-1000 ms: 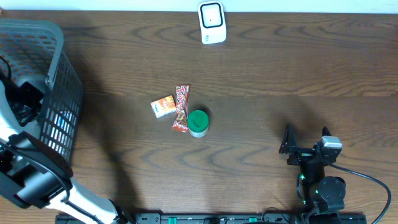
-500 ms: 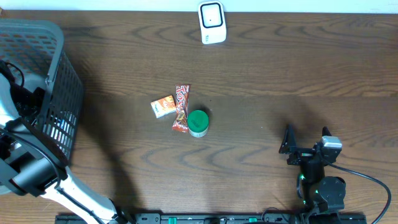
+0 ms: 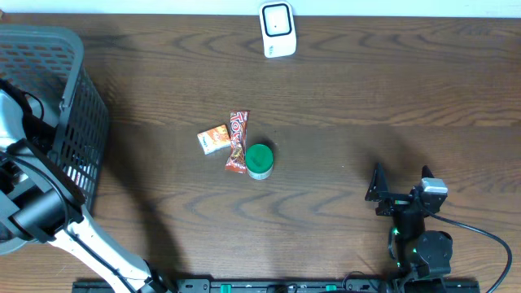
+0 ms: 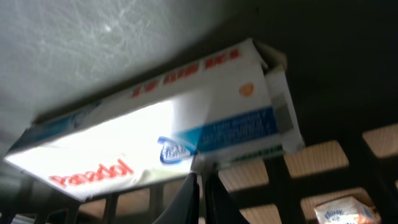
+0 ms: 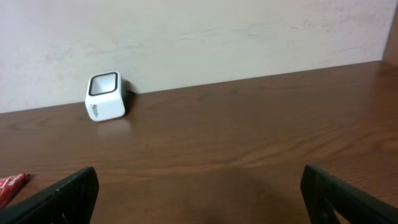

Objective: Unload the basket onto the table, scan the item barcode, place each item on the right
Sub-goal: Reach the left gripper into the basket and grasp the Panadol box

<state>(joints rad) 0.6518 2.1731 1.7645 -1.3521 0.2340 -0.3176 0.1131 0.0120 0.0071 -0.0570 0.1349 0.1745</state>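
The left arm's (image 3: 41, 213) jaws are pressed together, and their dark tips meet at the lower edge of a long carton (image 4: 186, 118). The carton is white and blue with red lettering. The blurred wrist view does not show whether the tips pinch the carton's edge or only touch it. The carton lies tilted inside a grey plastic basket (image 3: 81, 122) at the left end of the tabletop (image 3: 366, 98). A smaller white and blue packet (image 4: 345, 211) shows by the basket's lattice, low and to the right. The arm bends over the basket rim, probably to lift out the carton, which looks like the item to be scanned.

The right arm's (image 3: 419, 213) jaws are spread as wide as they go and hold nothing. They hover low over the near right part of the tabletop, well apart from everything. From there they face the barcode scanner (image 5: 106, 96), a small white cube with a dark window. It sits at the far edge against the wall. This arm seems parked out of the way, leaving a clear path to the scanner.

Three things lie in a group in the middle of the tabletop:
- an orange snack packet (image 3: 213, 139)
- a red candy bar wrapper (image 3: 237, 142) touching the packet
- a round tub with a green lid (image 3: 260, 160) just beside the wrapper

Neither arm is near this group. The carton has not yet left the basket, so the scan has not begun.
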